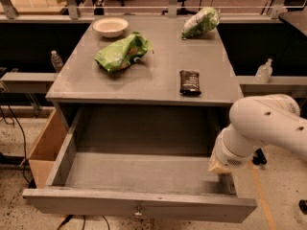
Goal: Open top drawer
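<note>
The top drawer (139, 206) is pulled far out from under the grey counter. Its flat grey front faces me at the bottom of the camera view, with a small round metal knob (138, 212) at its centre. Its deep grey box is empty inside. My white arm (261, 128) reaches in from the right, and its wrist sits over the drawer's right wall. The gripper itself shows below the wrist.
On the grey counter (158, 71) lie a green chip bag (122, 51), a dark snack bar (190, 82), a second green bag (200, 22) and a white bowl (110, 26). A cardboard box (45, 147) stands left of the drawer. Bottles (263, 71) stand on the side ledges.
</note>
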You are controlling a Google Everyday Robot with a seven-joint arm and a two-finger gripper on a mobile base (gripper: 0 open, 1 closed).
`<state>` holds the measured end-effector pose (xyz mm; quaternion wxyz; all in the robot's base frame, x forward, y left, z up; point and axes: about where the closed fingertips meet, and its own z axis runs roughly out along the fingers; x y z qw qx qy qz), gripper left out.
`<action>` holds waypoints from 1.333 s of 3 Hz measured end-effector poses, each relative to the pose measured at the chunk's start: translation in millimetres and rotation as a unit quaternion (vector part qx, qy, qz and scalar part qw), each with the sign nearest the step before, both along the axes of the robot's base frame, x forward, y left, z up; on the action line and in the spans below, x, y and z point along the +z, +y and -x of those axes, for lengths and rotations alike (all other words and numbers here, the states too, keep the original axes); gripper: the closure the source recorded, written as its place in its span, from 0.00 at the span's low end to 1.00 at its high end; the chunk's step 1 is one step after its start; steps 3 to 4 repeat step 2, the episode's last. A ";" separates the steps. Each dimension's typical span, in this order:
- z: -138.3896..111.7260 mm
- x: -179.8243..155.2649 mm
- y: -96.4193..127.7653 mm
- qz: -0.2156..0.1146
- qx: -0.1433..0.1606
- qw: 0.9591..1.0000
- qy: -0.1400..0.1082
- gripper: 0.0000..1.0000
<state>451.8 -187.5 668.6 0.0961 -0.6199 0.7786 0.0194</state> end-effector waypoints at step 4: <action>-23.6 48.8 -5.2 0.013 0.021 0.999 -0.048 1.00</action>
